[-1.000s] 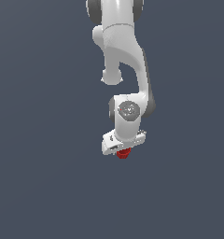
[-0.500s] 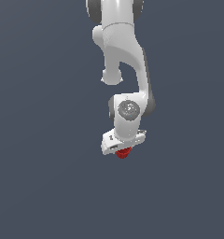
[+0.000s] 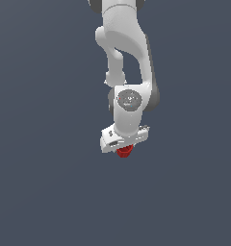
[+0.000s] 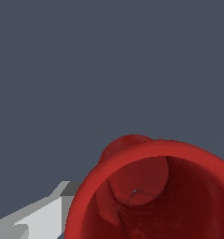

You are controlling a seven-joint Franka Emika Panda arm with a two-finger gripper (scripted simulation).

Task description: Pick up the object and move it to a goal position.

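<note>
The object, a small dark red cup (image 3: 124, 152), shows only as a red stub under the white hand of the arm in the exterior view. My gripper (image 3: 123, 148) is shut on it; the fingertips themselves are hidden by the hand. In the wrist view the cup (image 4: 151, 196) fills much of the picture, its round rim and hollow inside facing the camera, with one grey-white finger (image 4: 37, 219) pressed against its outer wall. The cup hangs above the flat grey-blue ground, touching nothing but the gripper.
The white arm (image 3: 124, 57) reaches down from the exterior view's upper edge. Plain grey-blue ground (image 3: 40, 182) lies all around, with no other objects in sight.
</note>
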